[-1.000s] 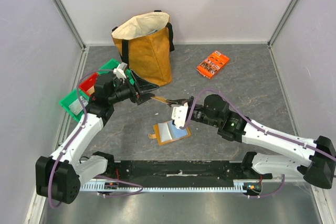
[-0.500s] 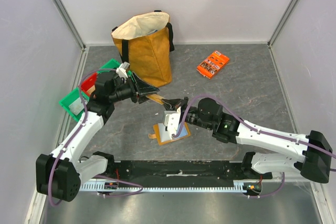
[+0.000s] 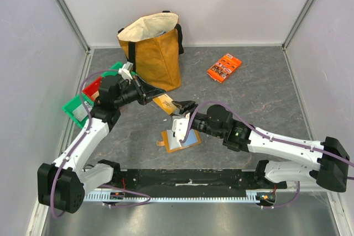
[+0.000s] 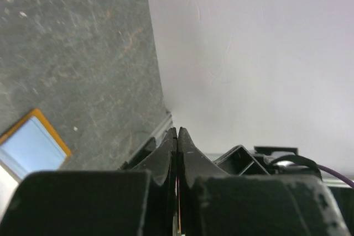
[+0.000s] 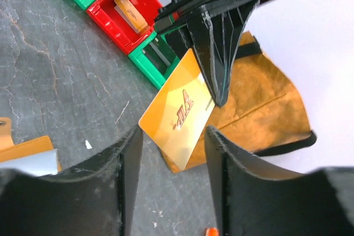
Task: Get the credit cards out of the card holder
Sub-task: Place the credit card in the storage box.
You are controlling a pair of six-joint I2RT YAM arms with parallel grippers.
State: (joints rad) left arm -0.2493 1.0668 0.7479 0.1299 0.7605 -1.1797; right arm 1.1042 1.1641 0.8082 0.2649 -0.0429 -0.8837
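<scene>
The left jaws are shut tight on one edge of a gold card [image 5: 176, 113]. They hold it up in the air, above the desk [image 3: 260, 98]. It is out of the card holder [image 3: 180, 139].

The right jaws are about half open and hold nothing. In the right wrist view one finger stands on each side of the gold card, and the card's flat face looks at that camera. I cannot tell if a finger brushes its corner.

From above, the gold card sits between the two sets of jaws. Its long side runs from the left jaws down toward the right jaws. The left jaws have the far end and the right jaws are at the near end.

The card holder lies open and flat on the desk, blue side up. It is just under the right jaws, a bit toward the near edge of the desk. I cannot tell how many cards it has inside.

I think the gold card now belongs to the left arm [image 3: 88, 132], which can carry it away. The right arm [image 3: 276, 142] is much nearer the card holder, so it should go down for the next card. It must pull clear of the gold card first so it does not knock it.
</scene>
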